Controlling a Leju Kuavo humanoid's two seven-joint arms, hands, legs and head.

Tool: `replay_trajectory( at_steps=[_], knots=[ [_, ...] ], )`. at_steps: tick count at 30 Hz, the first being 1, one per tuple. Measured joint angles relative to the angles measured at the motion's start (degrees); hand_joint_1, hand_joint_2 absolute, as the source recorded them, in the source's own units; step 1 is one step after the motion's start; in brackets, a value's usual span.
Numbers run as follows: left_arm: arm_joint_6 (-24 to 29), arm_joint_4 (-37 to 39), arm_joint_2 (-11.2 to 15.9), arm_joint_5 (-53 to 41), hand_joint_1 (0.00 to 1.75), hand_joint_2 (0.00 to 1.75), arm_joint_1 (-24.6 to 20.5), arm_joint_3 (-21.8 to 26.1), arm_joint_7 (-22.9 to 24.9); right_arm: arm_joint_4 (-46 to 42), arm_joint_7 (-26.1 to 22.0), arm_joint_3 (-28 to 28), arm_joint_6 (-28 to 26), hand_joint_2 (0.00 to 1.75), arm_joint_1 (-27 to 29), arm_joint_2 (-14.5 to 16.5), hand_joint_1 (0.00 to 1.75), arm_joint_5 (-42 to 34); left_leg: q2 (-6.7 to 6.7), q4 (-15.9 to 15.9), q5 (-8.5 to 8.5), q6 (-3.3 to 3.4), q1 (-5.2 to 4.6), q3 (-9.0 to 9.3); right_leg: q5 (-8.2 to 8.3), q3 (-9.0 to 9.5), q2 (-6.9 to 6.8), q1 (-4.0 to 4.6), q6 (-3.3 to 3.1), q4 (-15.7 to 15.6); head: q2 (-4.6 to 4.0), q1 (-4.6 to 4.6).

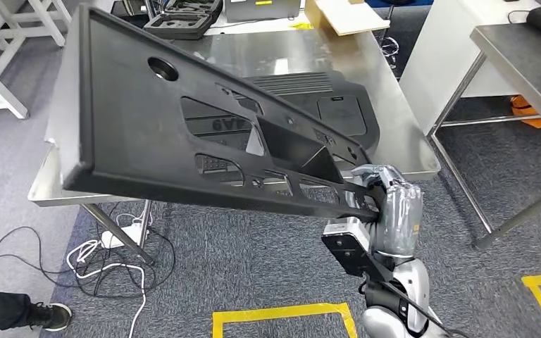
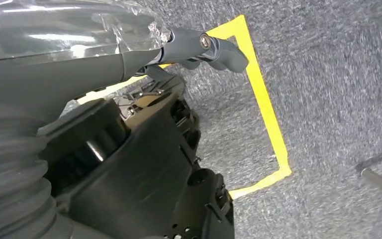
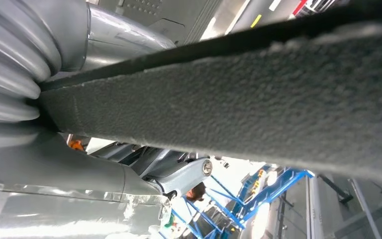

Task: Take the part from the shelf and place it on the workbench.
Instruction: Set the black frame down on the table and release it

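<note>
You have the part (image 1: 183,120) off the shelf and tilted in the air over the steel workbench (image 1: 394,134), the right hand (image 1: 387,204) gripping its near corner, the left hand's (image 2: 199,47) fingers curled on nothing, so only setting it down remains.
</note>
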Motion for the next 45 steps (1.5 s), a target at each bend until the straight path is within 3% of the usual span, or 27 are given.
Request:
replay_trajectory(
  at_steps=[3, 4, 6, 7, 8, 9, 11, 13, 16, 18, 19, 22, 23, 24, 27, 28, 30, 33, 34, 36, 37, 38, 39, 40, 42, 43, 45],
  knots=[
    [0.0, 0.0, 0.0, 0.0, 0.00, 1.75, 0.0, 0.0, -0.1, 0.0, 0.1, -0.6, 0.0, 1.75, -0.1, 0.0, 1.75, 0.7, 0.03, -0.8, 0.11, 0.42, 0.56, 1.07, -1.97, -0.74, -0.22, -0.01, 0.78, 2.5, -0.01, 0.26],
    [0.0, 0.0, 0.0, 0.0, 0.00, 1.75, 0.0, 0.0, -0.1, -0.1, 0.2, -0.8, 0.1, 1.75, -0.2, 0.0, 1.75, 0.8, 0.06, -1.0, 0.13, 0.62, 0.76, 1.51, -3.73, -2.33, -0.32, -0.01, 1.03, 5.9, -0.01, 0.47],
    [0.0, 0.0, 0.0, 0.1, 0.00, 1.75, 0.0, 0.0, -0.1, -0.1, 0.4, -1.0, 0.2, 1.75, -0.4, 0.0, 1.75, 1.1, 0.12, -1.0, -0.26, 0.96, 0.76, 1.91, -7.55, -7.51, -0.42, -0.04, 1.46, 15.4, 0.00, 0.93],
    [0.0, 0.0, 0.0, 0.0, 0.00, 1.75, 0.0, 0.0, -0.1, 0.0, 0.6, -1.1, 0.2, 1.75, -0.4, 0.0, 1.75, 1.2, 0.12, -1.0, -0.56, 1.01, 0.76, 2.16, -8.34, -9.89, -0.43, -0.04, 1.61, 19.1, 0.00, 1.11],
    [0.0, 0.0, 0.0, 0.0, 0.00, 1.75, 0.0, 0.0, -0.1, 0.0, 0.7, -1.3, 0.3, 1.75, -0.4, -0.1, 1.75, 1.3, 0.07, -0.9, -0.91, 0.98, 0.76, 2.53, -7.76, -11.26, -0.44, -0.05, 1.68, 20.4, 0.00, 1.32],
    [0.0, 0.0, 0.0, 0.0, 0.00, 1.75, 0.1, 0.0, -0.1, 0.0, 0.9, -1.5, 0.3, 1.75, -0.4, -0.1, 1.75, 1.4, 0.00, -0.9, -1.31, 0.90, 0.78, 3.05, -5.84, -11.34, -0.45, -0.07, 1.68, 19.1, 0.00, 1.58],
    [0.0, 0.0, 0.1, 0.0, 0.00, 1.75, 0.1, -0.1, -0.1, 0.0, 1.3, -1.9, 0.5, 1.75, -0.4, -0.1, 1.75, 1.8, -0.14, -0.9, -2.22, 0.57, 0.82, 4.24, -0.05, -8.67, -0.43, -0.08, 1.46, 10.9, 0.00, 2.15],
    [-0.1, 0.0, 0.1, -0.2, 0.00, 1.75, 0.0, -0.1, 0.1, 0.0, 1.7, -2.2, 0.6, 1.75, -0.4, -0.2, 1.75, 2.2, -0.20, -0.8, -3.28, -0.01, 0.64, 4.91, 3.49, -6.14, -0.40, -0.02, 0.98, 3.8, 0.00, 2.58],
    [-0.3, 0.0, 0.2, -0.4, 0.00, 1.75, -0.2, -0.1, 0.3, 0.0, 2.0, -2.6, 0.7, 1.75, -0.4, -0.2, 1.75, 2.6, -0.20, -1.2, -4.24, -0.85, 0.58, 5.49, 3.57, -5.38, -0.34, 0.12, -0.09, 2.0, 0.00, 2.23],
    [-0.3, 0.0, 0.2, -0.4, 0.00, 1.75, -0.3, -0.2, 0.3, 0.0, 2.1, -2.9, 0.7, 1.75, -0.4, -0.2, 1.75, 2.9, -0.15, 0.8, -5.68, -1.54, 0.69, 4.95, 3.46, -4.93, -0.35, 0.03, -0.67, 1.5, 0.00, 1.88],
    [-0.3, 0.0, 0.3, -0.4, 0.00, 1.75, -0.3, -0.2, 0.3, 0.0, 2.1, -3.0, 0.7, 1.75, -0.4, -0.2, 1.75, 3.1, -0.13, 3.9, -7.29, -1.92, 0.76, 3.57, 3.41, -4.60, -0.42, -0.07, -0.93, 1.3, 0.00, 1.65],
    [-0.4, -0.1, 0.3, -0.4, 0.00, 1.75, -0.2, -0.2, 0.4, 0.0, 2.3, -3.5, 0.9, 1.75, -0.4, -0.2, 1.75, 3.8, -0.12, 17.4, -12.32, -2.62, 1.06, -3.84, 2.82, -3.76, -0.62, -0.08, -1.35, 1.0, 0.00, 1.04],
    [-0.4, -0.1, 0.4, -0.5, 0.00, 1.75, -0.2, -0.3, 0.4, 0.0, 2.4, -3.6, 1.0, 1.75, -0.4, -0.2, 1.75, 4.0, -0.12, 19.5, -12.22, -2.63, 1.10, -5.47, 2.53, -3.42, -0.62, -0.08, -1.38, 1.0, 0.00, 0.95],
    [-0.4, -0.1, 0.4, -0.5, 0.00, 1.75, -0.2, -0.3, 0.4, 0.0, 2.5, -3.6, 1.2, 1.75, -0.4, -0.2, 1.75, 4.3, -0.12, 18.9, -10.78, -2.51, 1.11, -5.88, 2.21, -2.95, -0.58, -0.08, -1.38, 1.0, 0.00, 0.84],
    [-0.4, -0.1, 0.7, -0.5, 0.00, 1.75, -0.3, -0.3, 0.4, 0.0, 2.6, -4.0, 1.5, 1.75, -0.5, -0.2, 1.75, 5.1, -0.04, 6.5, -2.74, -1.26, 0.63, -1.71, 1.23, -1.14, -0.43, 0.03, -1.13, 0.7, -0.01, 0.46],
    [-0.4, -0.1, 0.7, -0.6, 0.00, 1.75, -0.3, -0.3, 0.4, 0.0, 2.7, -4.1, 1.7, 1.75, -0.6, -0.2, 1.75, 5.5, 0.02, 3.0, -1.03, -0.78, 0.41, -0.43, 0.94, -0.72, -0.30, 0.09, -0.92, 0.6, -0.01, 0.35],
    [-0.5, -0.1, 0.9, -0.6, 0.00, 1.75, -0.5, -0.3, 0.4, 0.0, 2.9, -4.4, 2.0, 1.75, -0.8, -0.2, 1.75, 6.4, 0.10, 0.2, -0.22, -0.10, 0.05, 0.36, 0.43, -0.35, -0.10, 0.12, -0.34, 0.4, 0.00, 0.22],
    [-0.5, -0.2, 1.0, -0.6, 0.00, 1.75, -0.6, -0.3, 0.5, -0.1, 3.5, -4.9, 2.7, 1.75, -1.4, -0.3, 1.75, 8.7, 0.12, -0.7, -0.21, 0.38, 0.44, 1.17, -0.93, -0.62, -0.21, 0.10, 0.49, 1.7, 0.00, 0.30],
    [-0.5, -0.3, 1.0, -0.6, 0.00, 1.75, -0.7, -0.3, 0.5, -0.1, 3.8, -5.0, 3.1, 1.75, -1.8, -0.3, 1.75, 9.7, 0.15, -1.0, -0.12, 0.57, 0.64, 1.59, -2.38, -1.80, -0.31, 0.13, 0.70, 4.3, 0.00, 0.49],
    [-0.5, -0.4, 1.1, -0.6, 0.00, 1.75, -0.8, -0.4, 0.6, 0.0, 4.6, -5.2, 3.9, 1.75, -2.6, -0.6, 1.75, 11.6, 0.22, -1.2, -0.32, 0.90, 0.76, 2.09, -6.31, -6.55, -0.42, 0.06, 1.01, 13.3, 0.00, 0.95],
    [-0.5, -0.4, 1.1, -0.7, 0.00, 1.75, -0.8, -0.4, 0.6, 0.0, 5.0, -5.2, 4.4, 1.75, -3.0, -0.7, 1.75, 12.4, 0.22, -1.1, -0.54, 0.99, 0.76, 2.25, -7.66, -9.21, -0.43, 0.01, 1.18, 17.7, 0.00, 1.15],
    [-0.5, -0.4, 1.1, -0.9, 0.00, 1.75, -0.8, -0.5, 0.7, 0.1, 5.5, -5.3, 4.9, 1.75, -3.5, -0.8, 1.75, 13.3, 0.21, -1.1, -0.84, 1.00, 0.77, 2.51, -7.84, -11.15, -0.44, -0.05, 1.30, 20.4, 0.00, 1.35],
    [-0.5, -0.4, 1.1, -1.0, 0.00, 1.75, -0.8, -0.6, 0.8, 0.2, 5.9, -5.4, 5.4, 1.75, -4.0, -0.9, 1.75, 14.2, 0.17, -1.0, -1.19, 0.95, 0.80, 2.91, -6.65, -11.91, -0.46, -0.10, 1.38, 20.6, 0.00, 1.58],
    [-0.5, -0.4, 1.1, -1.1, 0.00, 1.75, -0.8, -0.6, 0.8, 0.3, 6.3, -5.4, 5.9, 1.75, -4.6, -1.0, 1.75, 14.8, 0.10, -1.0, -1.60, 0.81, 0.85, 3.47, -4.25, -11.40, -0.47, -0.16, 1.40, 18.1, 0.00, 1.85],
    [-0.6, -0.5, 1.1, -1.1, 0.00, 1.75, -0.9, -0.6, 0.9, 0.4, 6.7, -5.5, 6.5, 1.75, -5.7, -1.3, 1.75, 15.6, -0.05, -1.0, -2.58, 0.30, 0.89, 4.50, 1.60, -8.33, -0.43, -0.23, 1.34, 9.1, 0.00, 2.40],
    [-0.6, -0.5, 1.1, -1.2, 0.00, 1.75, -1.0, -0.6, 1.0, 0.4, 6.9, -5.5, 6.7, 1.75, -6.1, -1.4, 1.75, 15.8, -0.13, -0.9, -3.11, -0.02, 0.84, 4.78, 3.39, -6.96, -0.39, -0.25, 1.18, 5.3, 0.00, 2.64],
    [-0.6, -0.6, 1.2, -1.2, 0.00, 1.75, -1.3, -0.6, 1.2, 0.5, 7.4, -5.5, 7.4, 1.75, -6.7, -1.5, 1.75, 16.6, -0.19, -0.9, -3.87, -0.63, 0.71, 4.96, 4.11, -5.94, -0.30, -0.15, 0.66, 2.3, 0.00, 2.64]
  ],
)
